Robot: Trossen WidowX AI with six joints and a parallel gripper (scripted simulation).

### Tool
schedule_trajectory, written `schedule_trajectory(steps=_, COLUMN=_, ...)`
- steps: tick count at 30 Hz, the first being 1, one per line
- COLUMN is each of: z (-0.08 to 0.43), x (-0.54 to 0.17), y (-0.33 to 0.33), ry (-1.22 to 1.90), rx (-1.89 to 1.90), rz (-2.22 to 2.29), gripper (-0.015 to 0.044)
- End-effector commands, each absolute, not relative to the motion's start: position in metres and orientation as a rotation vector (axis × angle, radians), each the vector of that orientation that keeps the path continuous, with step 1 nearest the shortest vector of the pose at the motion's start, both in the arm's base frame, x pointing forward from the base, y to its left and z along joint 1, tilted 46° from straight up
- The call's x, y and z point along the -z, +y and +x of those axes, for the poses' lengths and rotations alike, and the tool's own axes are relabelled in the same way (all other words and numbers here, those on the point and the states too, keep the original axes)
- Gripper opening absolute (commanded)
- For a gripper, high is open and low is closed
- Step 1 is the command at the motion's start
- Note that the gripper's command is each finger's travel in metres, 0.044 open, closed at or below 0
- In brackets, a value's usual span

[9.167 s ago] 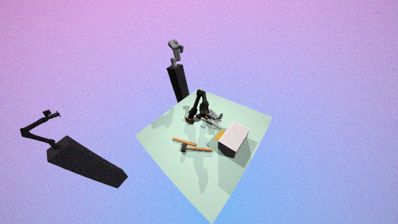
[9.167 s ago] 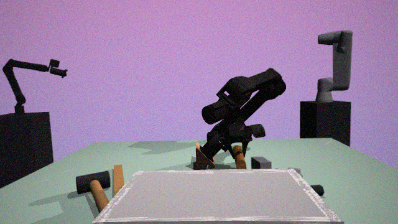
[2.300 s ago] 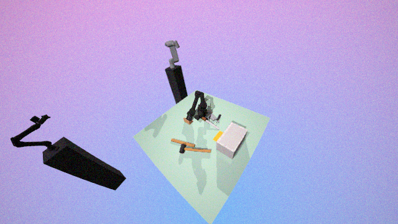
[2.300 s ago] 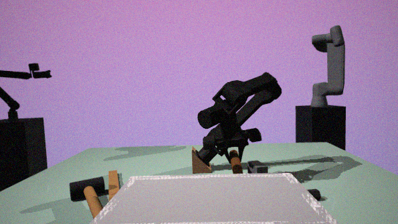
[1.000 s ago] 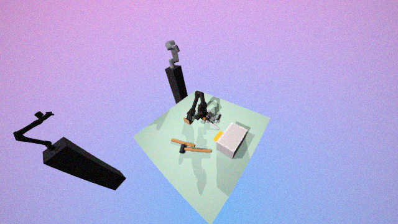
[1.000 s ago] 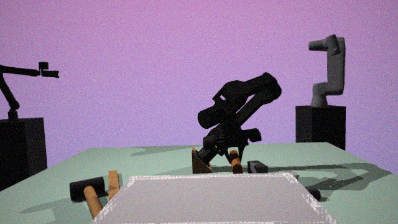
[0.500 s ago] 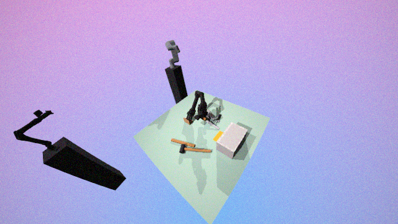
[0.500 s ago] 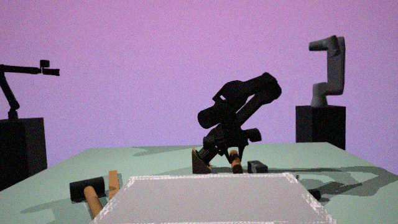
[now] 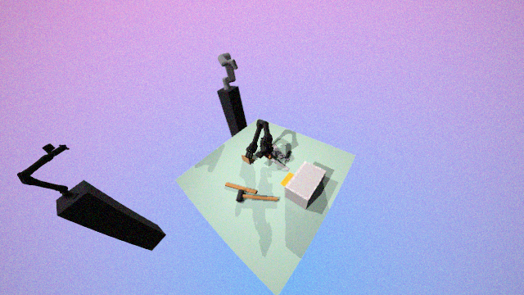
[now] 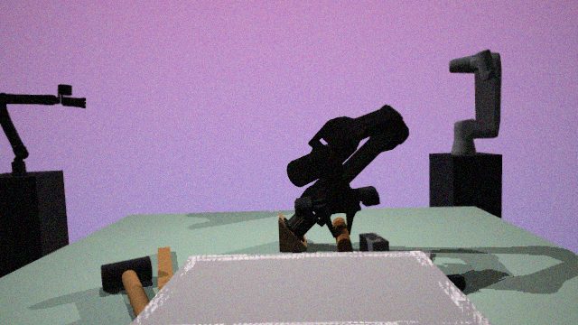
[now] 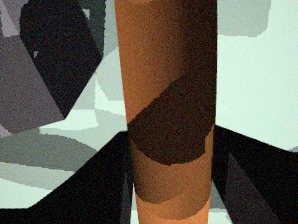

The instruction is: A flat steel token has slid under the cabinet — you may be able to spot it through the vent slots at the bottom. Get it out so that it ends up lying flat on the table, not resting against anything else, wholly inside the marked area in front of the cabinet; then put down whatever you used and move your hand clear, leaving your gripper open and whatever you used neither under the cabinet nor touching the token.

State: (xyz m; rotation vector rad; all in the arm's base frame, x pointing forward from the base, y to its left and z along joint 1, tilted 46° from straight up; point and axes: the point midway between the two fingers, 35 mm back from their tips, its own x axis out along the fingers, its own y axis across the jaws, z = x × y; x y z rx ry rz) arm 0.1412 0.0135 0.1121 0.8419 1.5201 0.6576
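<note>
My gripper (image 9: 273, 155) (image 10: 340, 222) is shut on the round orange handle (image 10: 343, 238) (image 11: 170, 96) of a tool and holds it low over the table behind the cabinet. The handle fills the middle of the wrist view. A dark block (image 10: 374, 242) lies on the table right beside the handle's lower end. The white cabinet (image 9: 304, 184) (image 10: 307, 289) stands on the green table (image 9: 262, 238). The yellow marked area (image 9: 287, 179) lies on the table against the cabinet's side that faces the arm. The steel token is not visible in any view.
A hammer with a dark head (image 9: 239, 197) (image 10: 125, 273) and a flat wooden stick (image 9: 241, 188) (image 10: 164, 267) lie left of the cabinet. A brown wedge (image 9: 246, 159) (image 10: 289, 238) stands by the arm's base. Two other arms on dark pedestals (image 9: 232, 111) (image 9: 110, 221) stand off the table.
</note>
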Motion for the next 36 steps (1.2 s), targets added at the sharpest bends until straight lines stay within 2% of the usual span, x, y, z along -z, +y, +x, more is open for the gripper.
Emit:
schedule_trajectory(steps=1, z=0.142, x=-0.111, y=0.013, ry=1.51, rx=-0.66, rz=0.827, gripper=0.0)
schedule_trajectory(steps=33, z=0.158, x=-0.071, y=0.005, ry=1.349, rx=-0.691, rz=0.568, gripper=0.0)
schedule_trajectory(steps=36, z=0.155, x=-0.071, y=0.006, ry=1.369, rx=-0.688, rz=0.574, gripper=0.0079)
